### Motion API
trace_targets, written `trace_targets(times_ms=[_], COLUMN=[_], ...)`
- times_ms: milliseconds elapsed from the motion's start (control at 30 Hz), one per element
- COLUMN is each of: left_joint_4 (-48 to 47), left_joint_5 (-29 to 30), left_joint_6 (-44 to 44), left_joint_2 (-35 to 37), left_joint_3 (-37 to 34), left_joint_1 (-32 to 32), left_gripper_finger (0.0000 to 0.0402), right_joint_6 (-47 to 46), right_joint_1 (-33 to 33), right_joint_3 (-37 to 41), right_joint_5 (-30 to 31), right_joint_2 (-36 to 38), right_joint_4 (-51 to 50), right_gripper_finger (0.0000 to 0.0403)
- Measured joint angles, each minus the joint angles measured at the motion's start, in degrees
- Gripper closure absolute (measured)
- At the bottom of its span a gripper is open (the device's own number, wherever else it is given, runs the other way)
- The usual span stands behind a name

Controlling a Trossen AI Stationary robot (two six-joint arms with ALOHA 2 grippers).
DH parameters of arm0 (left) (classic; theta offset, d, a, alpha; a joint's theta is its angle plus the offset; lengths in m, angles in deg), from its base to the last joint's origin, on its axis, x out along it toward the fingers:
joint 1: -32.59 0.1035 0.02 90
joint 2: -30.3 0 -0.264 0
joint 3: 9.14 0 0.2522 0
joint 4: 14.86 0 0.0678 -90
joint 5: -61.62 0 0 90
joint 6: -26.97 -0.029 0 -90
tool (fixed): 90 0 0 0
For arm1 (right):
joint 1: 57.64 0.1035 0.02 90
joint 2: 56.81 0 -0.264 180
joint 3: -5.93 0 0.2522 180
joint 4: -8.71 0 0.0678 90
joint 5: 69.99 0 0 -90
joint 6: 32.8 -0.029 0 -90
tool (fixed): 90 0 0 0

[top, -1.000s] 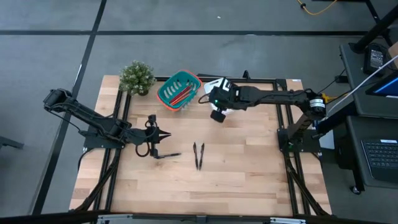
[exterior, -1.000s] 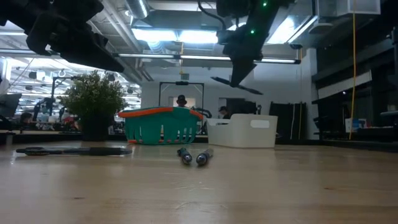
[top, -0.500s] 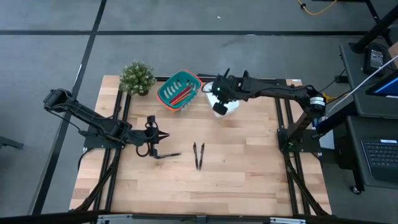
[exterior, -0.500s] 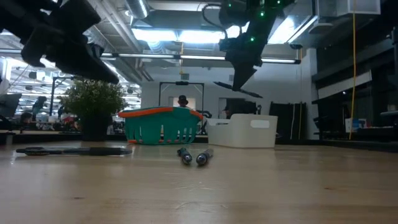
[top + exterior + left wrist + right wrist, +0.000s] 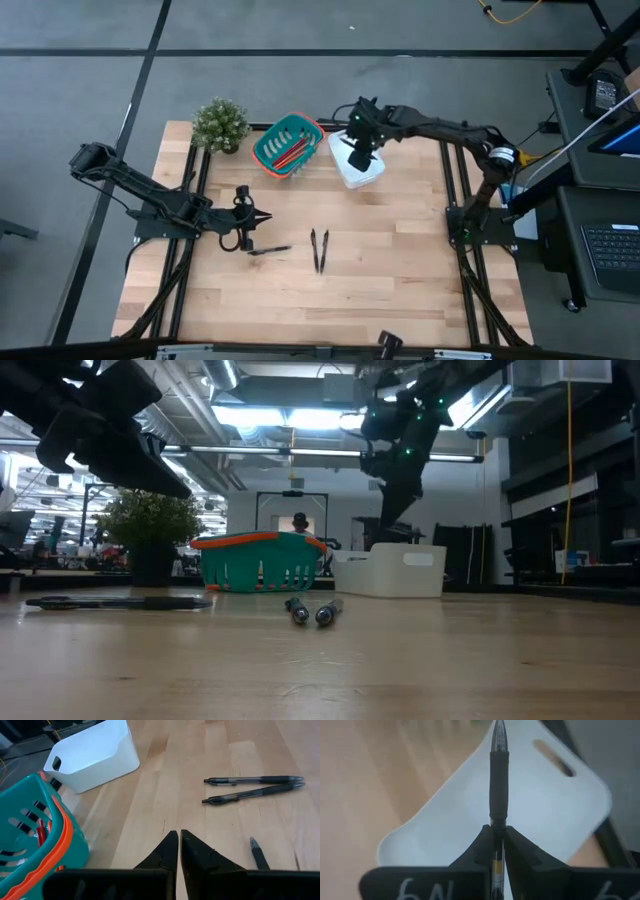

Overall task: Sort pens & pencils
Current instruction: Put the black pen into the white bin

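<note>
Right hand [image 5: 496, 832] clamping pen [image 5: 498, 780]

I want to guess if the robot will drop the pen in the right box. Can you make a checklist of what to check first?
1. Right gripper shut on a pen: ok.
2. Pen over the white bin: ok, the high view shows the gripper above it.
3. White bin free of pencils: ok, its inside is empty.
4. Pencils kept in the teal basket, apart from the pens: ok.
5. Left gripper out of the way: ok, shut and empty, far from the bin.
6. Pens left on the table: not ok, a pair of pens and one more wait there.
</note>
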State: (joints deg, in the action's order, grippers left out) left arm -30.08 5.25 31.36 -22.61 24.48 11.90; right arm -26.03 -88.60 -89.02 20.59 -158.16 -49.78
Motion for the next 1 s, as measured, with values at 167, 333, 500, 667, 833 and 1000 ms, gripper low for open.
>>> trace_targets(times_ms=[167,333,500,667,833,1000], left_joint_4=[0.00,0.02,0.35,1.22,1.18,1.17], left_joint_5=[0.00,0.00,0.00,0.00,0.00,0.00], left_joint_6=[-0.28,-0.44,-1.45,-1.90,-1.97,-1.99], left_joint_2=[0.00,0.00,0.00,0.00,0.00,0.00], left_joint_3=[-0.02,-0.04,-0.04,-0.04,-0.04,-0.04], left_joint_1=[0.04,0.04,0.04,0.04,0.04,0.04], left_gripper_finger=[0.0388,0.0388,0.0388,0.0388,0.0388,0.0388], right_joint_6=[0.96,1.25,1.39,2.47,2.75,2.96], right_joint_1=[-2.38,-2.80,-2.77,-2.80,-2.78,-2.78], right_joint_3=[0.00,0.00,0.00,0.00,-0.47,-0.85], right_joint_5=[-5.96,-8.92,-9.49,-9.60,-9.67,-9.75], right_joint_2=[-1.37,-1.86,-4.31,-7.69,-9.56,-9.88], right_joint_4=[-0.52,-2.28,-1.82,-1.81,-1.79,-0.81], right_gripper_finger=[0.0374,0.0374,0.0374,0.0374,0.0374,0.0375])
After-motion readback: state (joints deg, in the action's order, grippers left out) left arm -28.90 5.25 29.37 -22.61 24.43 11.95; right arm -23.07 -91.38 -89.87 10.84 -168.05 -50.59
